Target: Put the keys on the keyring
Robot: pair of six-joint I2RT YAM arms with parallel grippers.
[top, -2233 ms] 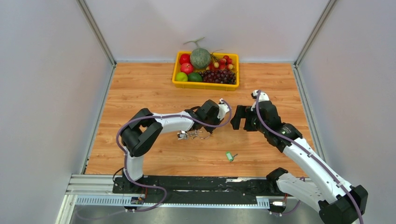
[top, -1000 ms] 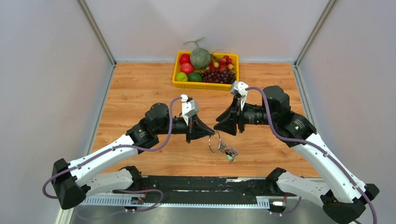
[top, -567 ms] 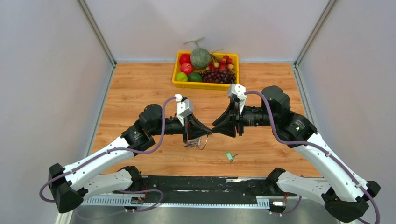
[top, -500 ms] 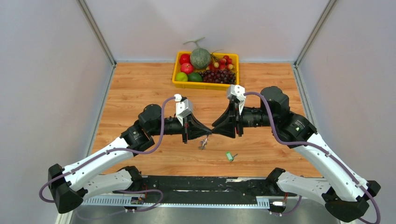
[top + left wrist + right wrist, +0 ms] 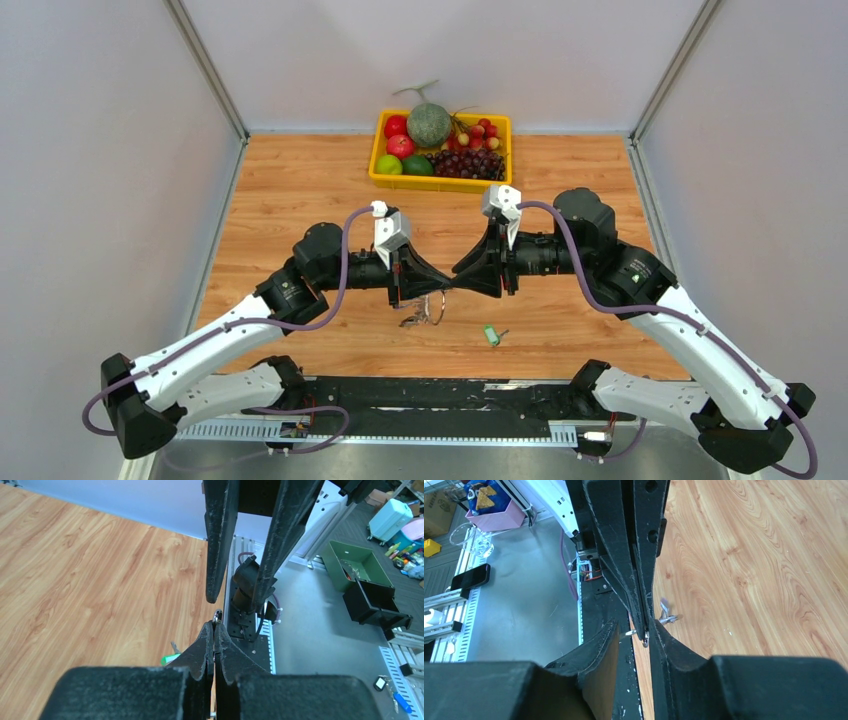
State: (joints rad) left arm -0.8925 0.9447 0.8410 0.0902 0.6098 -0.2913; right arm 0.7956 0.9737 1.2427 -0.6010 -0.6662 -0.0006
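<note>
Left gripper (image 5: 214,630): pinched closed on the keyring (image 5: 436,307), keys (image 5: 411,319) hanging under it.
Right gripper (image 5: 631,630): jaws apart, holding nothing, tip-to-tip with the left.
Green key (image 5: 490,335): loose on wooden table (image 5: 300,190).
Room: pale walls (image 5: 100,150); yellow fruit tray (image 5: 440,183) at back.

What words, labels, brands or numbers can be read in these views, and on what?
No text is readable in any view.
On the snack packet in the pink container: print too blurred to read.
On the keys, keyring and yellow crate: no markings legible.
</note>
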